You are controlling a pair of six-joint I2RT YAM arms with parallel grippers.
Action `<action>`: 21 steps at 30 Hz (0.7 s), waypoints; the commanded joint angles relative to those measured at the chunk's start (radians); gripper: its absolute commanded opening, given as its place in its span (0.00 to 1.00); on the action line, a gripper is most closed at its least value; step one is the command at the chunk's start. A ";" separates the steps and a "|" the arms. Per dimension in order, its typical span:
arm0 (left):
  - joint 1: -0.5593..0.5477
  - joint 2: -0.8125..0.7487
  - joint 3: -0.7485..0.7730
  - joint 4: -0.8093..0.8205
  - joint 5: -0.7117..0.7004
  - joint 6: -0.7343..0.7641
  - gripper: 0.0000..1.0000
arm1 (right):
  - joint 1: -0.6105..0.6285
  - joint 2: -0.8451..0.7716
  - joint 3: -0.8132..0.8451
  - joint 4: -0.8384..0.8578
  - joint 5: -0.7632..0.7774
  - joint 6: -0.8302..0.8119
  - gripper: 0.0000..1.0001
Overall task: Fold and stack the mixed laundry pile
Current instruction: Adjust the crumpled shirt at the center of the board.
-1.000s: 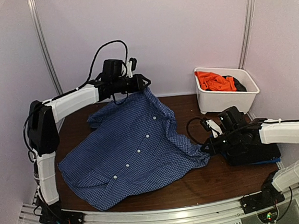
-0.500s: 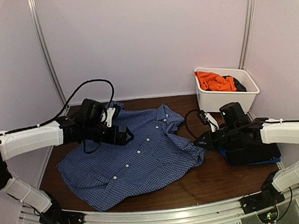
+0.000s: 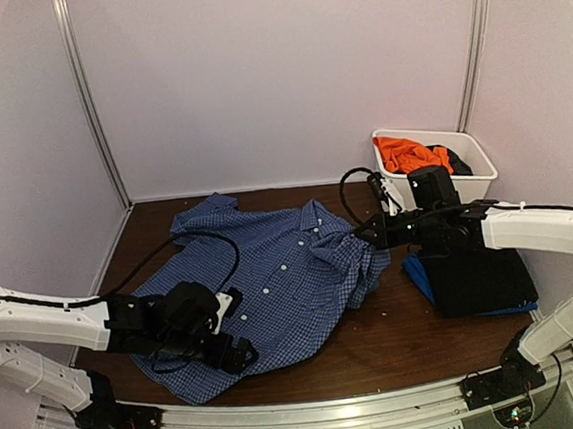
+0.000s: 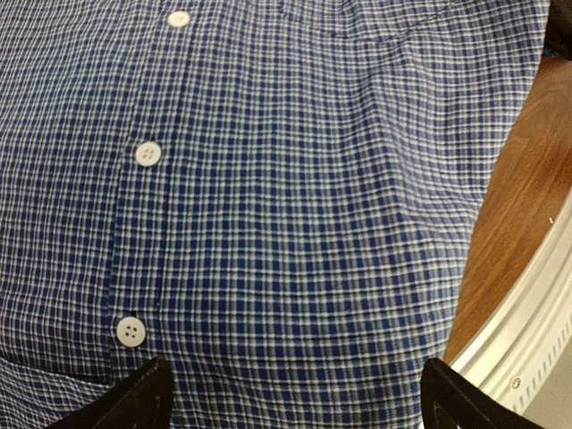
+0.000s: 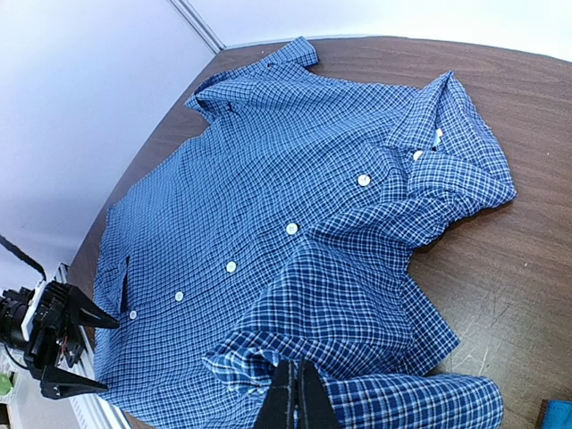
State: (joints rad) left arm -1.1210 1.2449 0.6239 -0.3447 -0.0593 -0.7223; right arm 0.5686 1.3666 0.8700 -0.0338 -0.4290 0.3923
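A blue-and-white checked collared shirt [image 3: 271,266] lies button-side up across the brown table [image 3: 418,338]. My left gripper [image 3: 241,357] hovers low over the shirt's near hem, open with nothing between its fingers. In the left wrist view the check cloth [image 4: 295,179] fills the frame between the two dark fingertips [image 4: 134,402]. My right gripper [image 3: 363,231] is shut on the shirt's right side. Bunched cloth [image 5: 259,357] gathers at its closed tips [image 5: 297,398]. An orange T-shirt [image 3: 412,153] and a black piece [image 3: 460,165] lie in the tub.
The white plastic tub [image 3: 431,200] stands at the back right. A flat black and blue stack [image 3: 473,280] lies on the table under my right arm. A metal rail [image 3: 314,413] runs along the near edge. Walls close in on three sides.
My left gripper opened, let go of the collar and swung from the back down to the near hem. The shirt dropped flat. My right gripper pulled the right side up and leftward.
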 commanded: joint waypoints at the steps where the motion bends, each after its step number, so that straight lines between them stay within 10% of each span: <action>1: -0.010 0.005 -0.057 0.050 -0.071 -0.085 0.98 | -0.009 0.021 0.042 0.023 0.032 0.004 0.00; 12: -0.118 0.210 0.101 -0.054 -0.257 -0.049 0.91 | -0.037 -0.006 0.071 -0.025 0.086 -0.002 0.00; 17: -0.042 0.190 0.084 -0.030 -0.213 -0.015 0.42 | -0.060 -0.107 0.014 -0.052 0.160 0.008 0.00; 21: 0.124 0.133 0.045 0.010 -0.171 0.020 0.22 | -0.062 -0.203 -0.041 -0.076 0.205 0.007 0.00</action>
State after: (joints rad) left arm -1.1355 1.4403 0.6964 -0.3664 -0.2428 -0.7452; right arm 0.5140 1.2636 0.8761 -0.0864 -0.3073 0.3943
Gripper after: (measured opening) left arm 0.277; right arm 0.007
